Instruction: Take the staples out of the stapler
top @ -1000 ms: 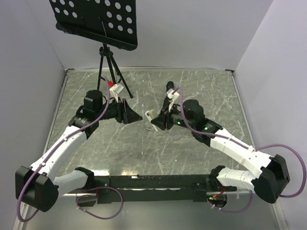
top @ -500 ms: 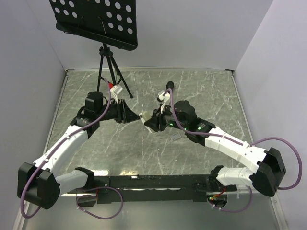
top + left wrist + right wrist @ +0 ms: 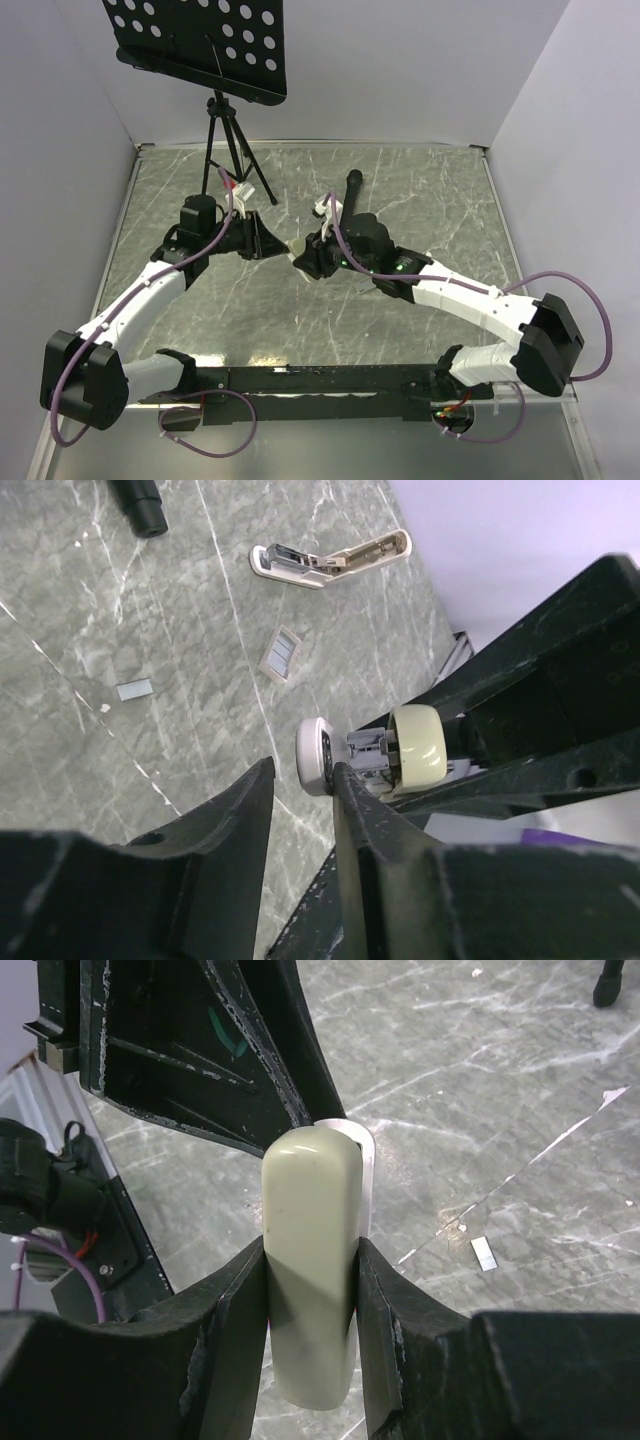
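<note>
Arms are seen meeting at the middle of the top external frame. A cream, rounded plastic stapler (image 3: 298,246) is held above the grey marbled surface (image 3: 430,200), clamped in the right pincer (image 3: 306,256). The left pincer (image 3: 280,241) is set against it from the left, tip to tip. A black cylinder (image 3: 352,186) is laid on the surface just above the right arm. A black tripod stand (image 3: 228,130) with a perforated black panel (image 3: 200,40) is placed at the upper left.

In the left wrist view, the black fingers (image 3: 225,825) of the left pincer (image 3: 300,768) are held apart at the bottom of the frame. The stapler (image 3: 416,744) is seen right of centre, its white end at the gap between the fingertips, close to the right-hand one. Whether it is touched cannot be told. A second cream stapler (image 3: 330,560), hinged open, is laid on the surface at the upper middle. Below it lies a tan strip of staples (image 3: 280,653), and a small grey strip (image 3: 133,689) lies farther left.

In the right wrist view, the stapler (image 3: 308,1290) is gripped by its sides between the two black fingers of the right pincer (image 3: 310,1245). Its rounded end is pointed up the frame at the dark fingers (image 3: 190,1080) of the left pincer.
</note>
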Robot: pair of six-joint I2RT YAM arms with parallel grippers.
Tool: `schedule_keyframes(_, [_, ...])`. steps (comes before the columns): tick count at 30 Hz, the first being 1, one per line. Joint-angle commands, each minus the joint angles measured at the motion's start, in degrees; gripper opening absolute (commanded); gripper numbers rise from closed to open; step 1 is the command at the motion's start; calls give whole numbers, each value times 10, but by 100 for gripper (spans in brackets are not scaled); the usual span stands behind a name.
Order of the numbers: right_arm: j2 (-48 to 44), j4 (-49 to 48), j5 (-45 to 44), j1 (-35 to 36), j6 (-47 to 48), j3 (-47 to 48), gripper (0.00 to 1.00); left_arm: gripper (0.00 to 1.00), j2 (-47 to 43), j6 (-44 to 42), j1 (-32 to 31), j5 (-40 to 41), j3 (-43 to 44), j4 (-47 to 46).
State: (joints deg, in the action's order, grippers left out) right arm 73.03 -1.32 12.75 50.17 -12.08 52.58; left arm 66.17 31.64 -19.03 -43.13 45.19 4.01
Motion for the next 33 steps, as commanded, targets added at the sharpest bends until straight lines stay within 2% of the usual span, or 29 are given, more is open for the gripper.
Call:
schedule_keyframes(1, [18,-64,0,16,7,46,0,35,17,40,9,-65,-17,-73])
schedule_keyframes(5, [28,-76,-4,18,2,41,0,32,28,101,29,-107,-47,-142])
schedule_keyframes(9, [35,-88,-3,20,-5,36,0,28,37,101,45,-103,-49,-141])
schedule_keyframes(10, [37,-86,-4,20,-8,37,0,25,37,98,48,-108,-48,-139])
schedule_keyframes(12, [46,-82,-13,21,-12,40,5,10,36,90,50,-108,-47,-136])
schedule_keyframes(13, [48,-78,-18,21,-16,41,13,4,35,86,50,-109,-48,-134])
schedule_keyframes(15, [54,-67,-37,21,-20,48,25,1,33,77,50,-106,-49,-129])
schedule_keyframes(16, [56,-45,-47,25,-20,54,40,1,32,72,50,-102,-48,-118])
schedule_keyframes(17, [58,-31,-57,28,-17,71,47,1,31,61,50,-93,-47,-109])
schedule_keyframes(18, [61,-18,-90,32,-13,81,63,1,31,55,50,-87,-41,-98])
schedule_keyframes(19, [62,8,-112,44,-5,89,69,1,31,48,50,-81,-36,-78])
schedule_keyframes(21, [69,31,-151,53,3,112,75,1,29,37,51,-67,-31,-71])
schedule_keyframes(26, [101,87,-202,63,13,161,75,1,24,42,53,-66,-35,-74])
schedule_keyframes(33, [150,127,-235,84,35,219,67,1,19,44,56,-67,-39,-75])
